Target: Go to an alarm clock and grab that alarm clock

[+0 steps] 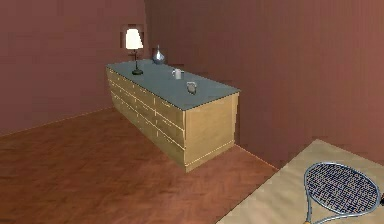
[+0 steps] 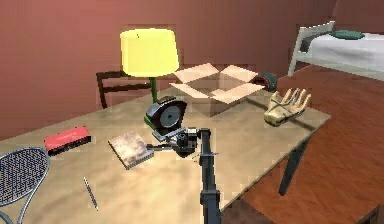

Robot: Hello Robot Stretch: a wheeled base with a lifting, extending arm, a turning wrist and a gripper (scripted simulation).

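Alarm clock [image 2: 165,118], round, stiff and probably light, is at middle of the desk [image 2: 262,140] near the tool [image 2: 160,147], and I cannot tell if the tool holds anything; best grip seems its rim sides.

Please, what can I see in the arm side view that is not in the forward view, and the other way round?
Arm side view: the arm with its gripper near an alarm clock, a yellow lamp, an open box, a wooden hand, a book, a chair and a bed.
Forward view: a dresser carrying a white lamp and a cup.
Both: the table and the racket on it.
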